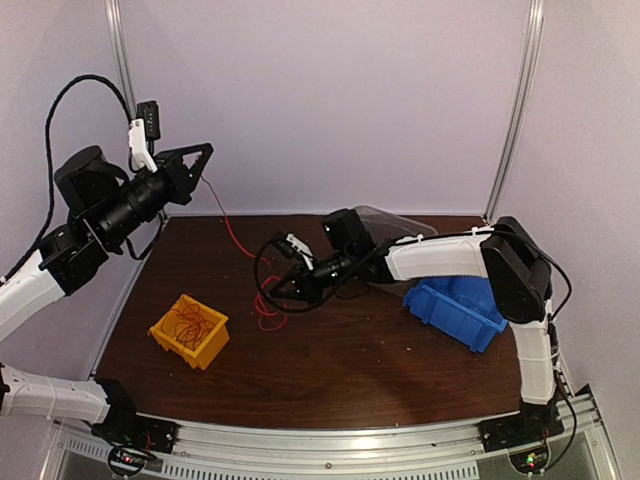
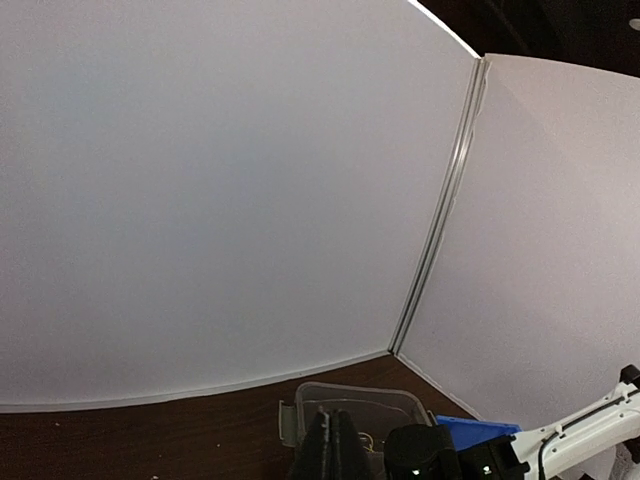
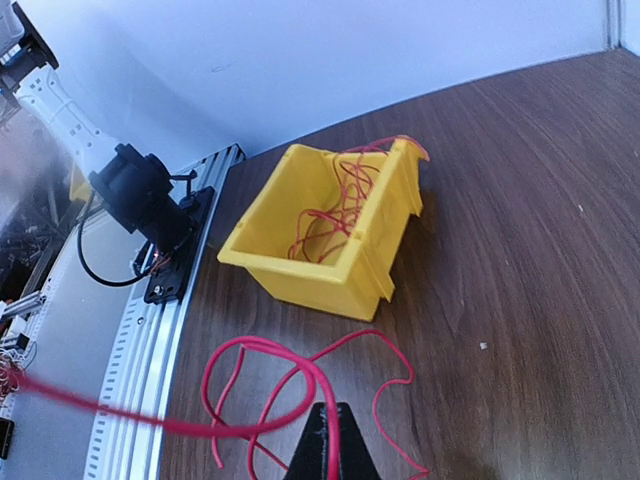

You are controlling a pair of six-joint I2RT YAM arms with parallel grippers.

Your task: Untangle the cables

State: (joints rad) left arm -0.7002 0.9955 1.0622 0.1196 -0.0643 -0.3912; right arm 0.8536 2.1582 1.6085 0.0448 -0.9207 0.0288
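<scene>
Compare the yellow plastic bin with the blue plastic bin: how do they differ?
The yellow plastic bin stands on the left, in the open; the blue plastic bin stands on the right, partly under the right arm. The yellow bin holds thin red wires; the blue bin shows none, though part is hidden. Both are open-topped and rest on the dark wooden table.

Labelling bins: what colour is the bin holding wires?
Yellow; the bin shows best in the right wrist view.
</scene>
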